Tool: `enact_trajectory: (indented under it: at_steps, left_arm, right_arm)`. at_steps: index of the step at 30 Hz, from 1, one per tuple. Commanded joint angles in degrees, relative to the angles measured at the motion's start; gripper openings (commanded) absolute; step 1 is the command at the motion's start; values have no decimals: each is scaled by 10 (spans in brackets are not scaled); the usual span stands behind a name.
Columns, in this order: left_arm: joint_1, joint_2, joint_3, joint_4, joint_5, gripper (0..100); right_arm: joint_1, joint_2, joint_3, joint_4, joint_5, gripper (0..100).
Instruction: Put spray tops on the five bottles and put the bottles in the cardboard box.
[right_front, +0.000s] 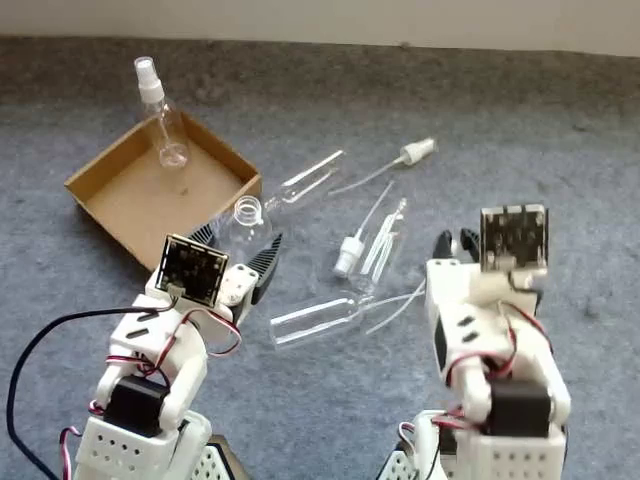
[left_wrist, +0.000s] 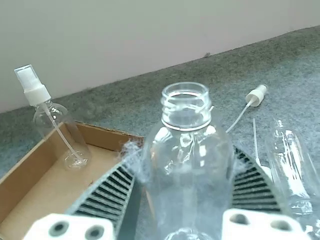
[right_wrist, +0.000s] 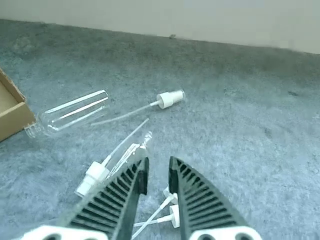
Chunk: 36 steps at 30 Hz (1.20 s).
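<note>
Left jaws grip the bottle (left_wrist: 186, 165) mid-body — light, slick, likely squashable. Right jaws hang barely parted, empty — pinch a spray top (right_wrist: 169, 99) by its head.

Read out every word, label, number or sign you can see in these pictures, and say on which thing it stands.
None can be read. The box, the bottles and the spray tops bear no print. The dark board on the left arm shows only specks, too small to read.
</note>
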Motion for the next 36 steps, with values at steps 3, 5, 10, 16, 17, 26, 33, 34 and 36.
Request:
enact_trajectory:
  at_steps: [3,5,10,16,17,26,33,34,36]
  left_arm:
    - [-8,-11,-5,-14,27,88]
    - [-8,-11,-5,-13,69,88]
    - [-8,-18,15,-13,91,88]
    - [-10,-133,65,-12,91,88]
    - [-17,-147,70,-12,91,88]
    - [-48,-127,83,-13,93,88]
    - [-49,-127,89,-13,91,88]
    - [-49,-127,89,-13,91,88]
    - [-49,-127,90,-13,91,88]
  right_arm:
    - [38,158,-88,2,-56,70]
    - [60,201,-105,2,-81,70]
    - [72,324,-145,2,-98,70]
    - [72,481,-209,3,-136,70]
    - [72,504,-219,3,-142,70]
    - [68,699,-378,124,-265,73]
    - [68,829,-468,136,-293,74]
    - [68,839,-478,136,-293,74]
    - [68,854,-492,137,-293,74]
